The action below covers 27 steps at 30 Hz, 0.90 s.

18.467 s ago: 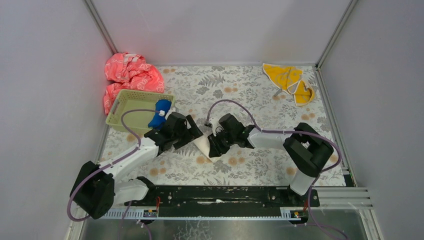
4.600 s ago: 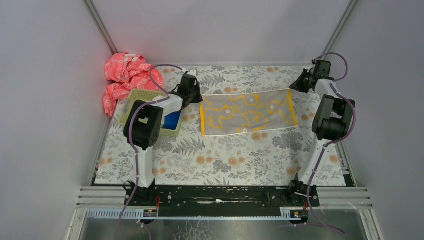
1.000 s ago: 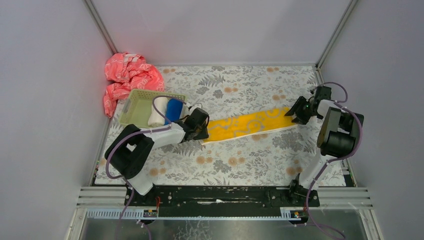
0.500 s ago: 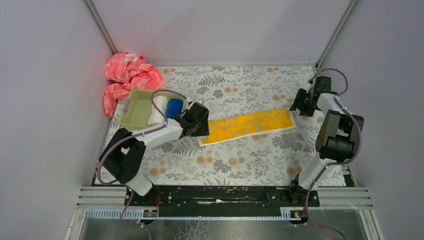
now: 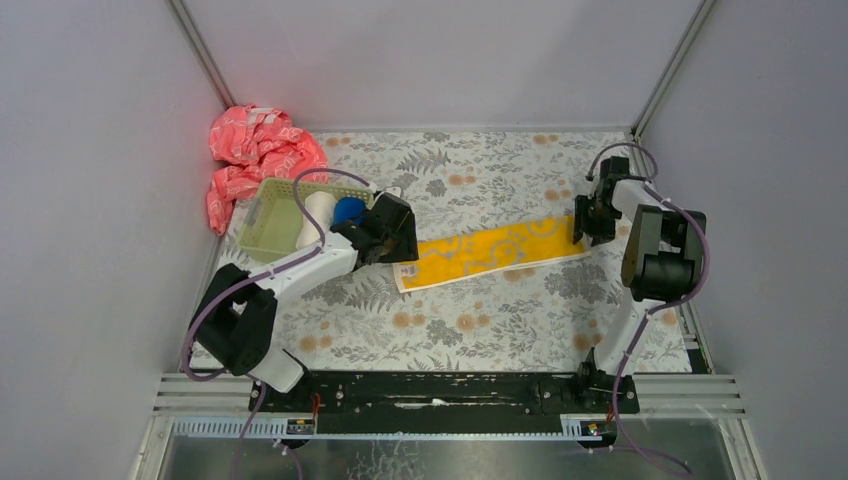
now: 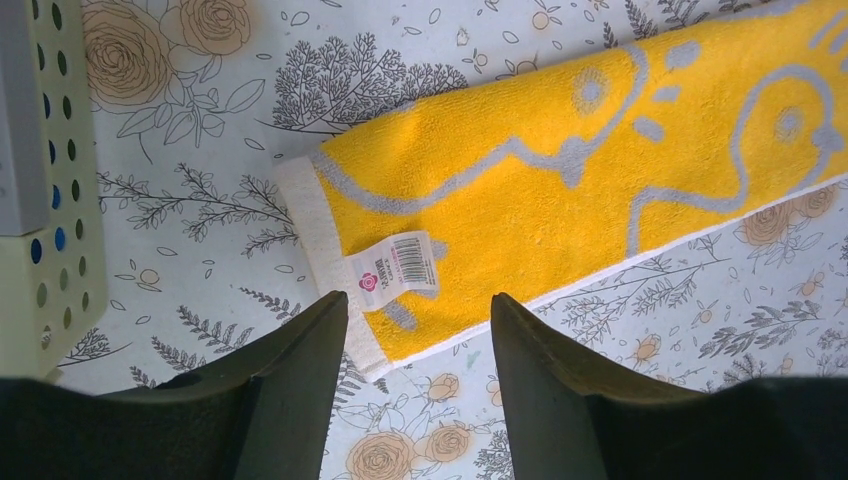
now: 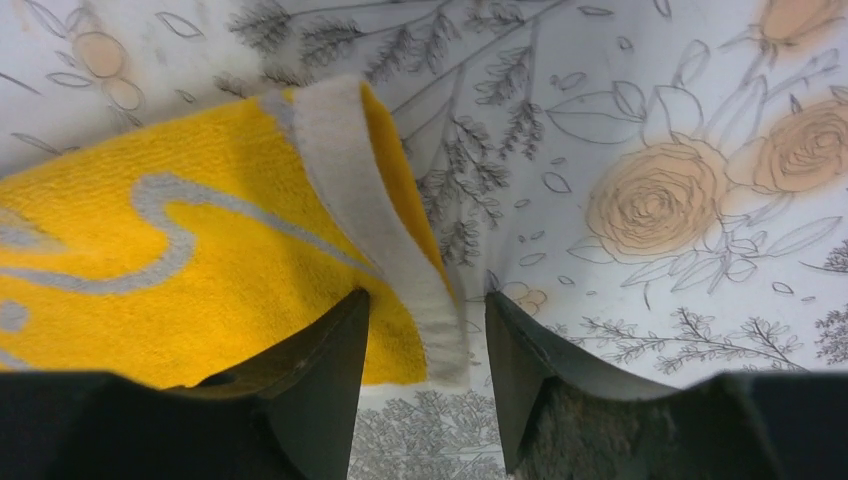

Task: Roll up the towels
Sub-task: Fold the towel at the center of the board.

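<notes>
Your left gripper (image 6: 418,305) is hovering, jaws spread, over the 9 o'clock end of the yellow towel (image 5: 495,250), a long folded strip. Your right gripper (image 7: 425,300) is straddling its raised 3 o'clock hem (image 7: 340,170), likewise spread.

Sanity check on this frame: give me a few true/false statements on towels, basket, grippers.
1. The yellow towel lies flat as a long strip on the table, unrolled. True.
2. The basket holds the pink-red cloth. False: it holds a cream-white roll and a blue roll; the cloth lies beyond it.
3. The left gripper is shut on the towel's label. False: it is open, above that end.
4. The towel's white hem curls up between the right gripper fingers. True.
</notes>
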Each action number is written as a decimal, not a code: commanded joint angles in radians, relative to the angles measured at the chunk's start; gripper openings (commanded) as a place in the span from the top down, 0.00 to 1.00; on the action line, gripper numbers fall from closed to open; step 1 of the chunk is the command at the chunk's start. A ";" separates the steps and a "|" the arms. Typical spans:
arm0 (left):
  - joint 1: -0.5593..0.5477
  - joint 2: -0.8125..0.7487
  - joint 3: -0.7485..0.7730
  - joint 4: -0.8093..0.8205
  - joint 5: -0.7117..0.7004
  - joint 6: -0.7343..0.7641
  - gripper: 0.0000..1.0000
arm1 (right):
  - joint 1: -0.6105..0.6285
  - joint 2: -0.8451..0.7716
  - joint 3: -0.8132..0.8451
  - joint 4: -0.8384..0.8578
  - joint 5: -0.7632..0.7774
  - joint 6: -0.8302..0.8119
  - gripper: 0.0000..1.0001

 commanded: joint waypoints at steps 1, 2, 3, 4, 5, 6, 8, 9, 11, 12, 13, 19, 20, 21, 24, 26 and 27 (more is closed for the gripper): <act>0.006 -0.017 0.000 -0.019 -0.006 0.009 0.45 | 0.037 0.063 0.059 -0.087 -0.008 -0.047 0.47; 0.005 -0.018 0.000 -0.019 -0.003 0.008 0.46 | 0.044 0.074 0.063 -0.100 -0.011 -0.049 0.47; 0.006 -0.018 -0.001 -0.019 0.000 0.006 0.45 | 0.049 0.085 0.066 -0.113 -0.008 -0.049 0.48; 0.006 -0.021 -0.002 -0.019 0.001 0.005 0.45 | 0.055 0.097 0.067 -0.127 -0.003 -0.050 0.49; 0.006 -0.022 -0.004 -0.019 0.003 0.003 0.45 | 0.058 0.110 0.068 -0.140 -0.002 -0.051 0.50; 0.006 -0.025 -0.005 -0.019 0.003 -0.001 0.45 | 0.059 0.123 0.068 -0.151 -0.001 -0.048 0.52; 0.008 -0.030 -0.008 -0.019 0.001 -0.003 0.45 | 0.060 0.156 0.069 -0.171 -0.002 -0.044 0.57; 0.008 -0.033 -0.009 -0.021 -0.001 -0.004 0.45 | 0.060 0.175 0.071 -0.184 0.002 -0.043 0.63; 0.011 -0.039 -0.007 -0.029 -0.002 -0.003 0.45 | 0.058 0.195 0.070 -0.185 0.057 -0.037 0.79; 0.012 -0.044 -0.007 -0.031 -0.004 -0.003 0.45 | 0.052 0.197 0.070 -0.181 0.091 -0.030 0.85; 0.013 -0.049 -0.007 -0.035 -0.005 -0.003 0.45 | 0.040 0.195 0.074 -0.177 0.112 -0.020 0.90; 0.027 -0.067 -0.019 -0.040 0.014 -0.007 0.45 | -0.044 0.116 0.154 -0.177 0.308 0.027 1.00; 0.030 -0.070 -0.022 -0.038 0.025 -0.010 0.45 | -0.051 0.100 0.163 -0.176 0.329 0.035 1.00; 0.033 -0.072 -0.025 -0.034 0.036 -0.013 0.45 | -0.054 0.088 0.175 -0.177 0.352 0.044 1.00; 0.038 -0.078 -0.028 -0.029 0.045 -0.020 0.45 | -0.052 0.051 0.196 -0.194 0.372 0.053 1.00; 0.039 -0.081 -0.031 -0.029 0.045 -0.020 0.45 | -0.030 0.015 0.187 -0.195 0.286 0.049 1.00; 0.041 -0.082 -0.032 -0.029 0.047 -0.021 0.45 | -0.012 -0.012 0.171 -0.184 0.230 0.047 1.00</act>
